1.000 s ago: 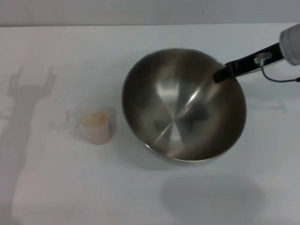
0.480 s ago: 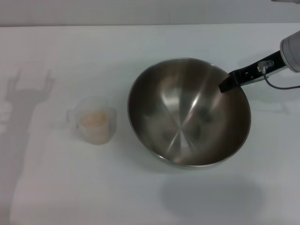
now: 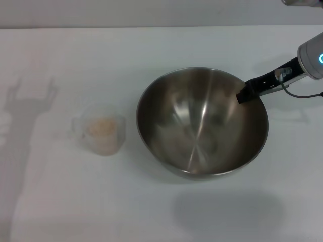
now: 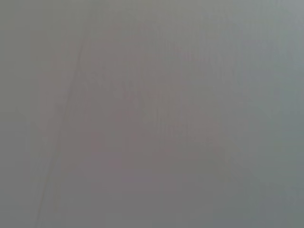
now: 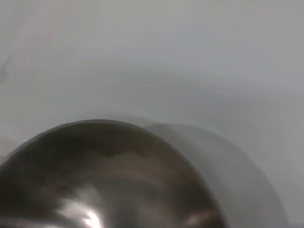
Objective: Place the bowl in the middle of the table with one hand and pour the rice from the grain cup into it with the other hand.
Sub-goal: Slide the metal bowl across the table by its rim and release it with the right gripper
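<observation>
jaws of the right gripper [image 3: 243,96] have set the bowl [image 3: 202,123] lower, level.

Grey wall strip [image 3: 151,12] behind far edge; gripper-shaped shadow [image 3: 30,101] at left.

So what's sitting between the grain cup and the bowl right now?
Nothing: in the head view only a bare strip of table separates the grain cup from the bowl.

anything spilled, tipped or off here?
Nothing stands out. The bowl sits level on the table with the right gripper at its rim; the cup stands upright beside it, rice inside, no stray grains visible.
</observation>
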Tool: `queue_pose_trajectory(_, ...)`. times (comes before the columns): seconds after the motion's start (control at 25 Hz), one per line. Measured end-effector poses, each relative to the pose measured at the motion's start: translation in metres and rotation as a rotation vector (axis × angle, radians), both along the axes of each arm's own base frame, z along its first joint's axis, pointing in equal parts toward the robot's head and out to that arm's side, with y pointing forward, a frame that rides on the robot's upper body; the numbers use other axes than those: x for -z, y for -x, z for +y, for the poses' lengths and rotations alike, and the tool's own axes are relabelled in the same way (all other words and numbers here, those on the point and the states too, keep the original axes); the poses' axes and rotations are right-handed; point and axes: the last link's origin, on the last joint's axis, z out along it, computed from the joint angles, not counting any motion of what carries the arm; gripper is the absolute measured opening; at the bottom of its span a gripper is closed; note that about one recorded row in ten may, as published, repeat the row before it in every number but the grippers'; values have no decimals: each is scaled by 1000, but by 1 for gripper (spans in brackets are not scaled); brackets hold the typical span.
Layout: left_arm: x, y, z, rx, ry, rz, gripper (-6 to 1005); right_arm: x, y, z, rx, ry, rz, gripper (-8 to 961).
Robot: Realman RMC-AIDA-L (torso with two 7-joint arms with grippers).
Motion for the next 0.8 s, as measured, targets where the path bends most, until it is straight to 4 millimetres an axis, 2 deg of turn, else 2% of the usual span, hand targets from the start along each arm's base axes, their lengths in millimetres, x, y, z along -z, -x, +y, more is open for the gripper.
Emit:
queue_pose_trajectory(0.16,0,1,-1,-1,-2,0,729,-1,3,1,-8,1,2,47)
queue_pose_trajectory(0.4,-1,1,-3,2,-7,0,728,-3,10,1,-48,-3,-17,196)
queue_pose_trajectory(0.52,0,0,-3,5,-8,-6,727,-6,13,1,-69,-13,-19,309)
queue_pose_trajectory(0.64,0,0,-4,6,-8,-10,726,-13,18,1,-107,-37,-1,421)
queue_pose_trajectory(0.8,0,0,-4,5,-8,-10,725,-26,29,0,-193,-97,62,520)
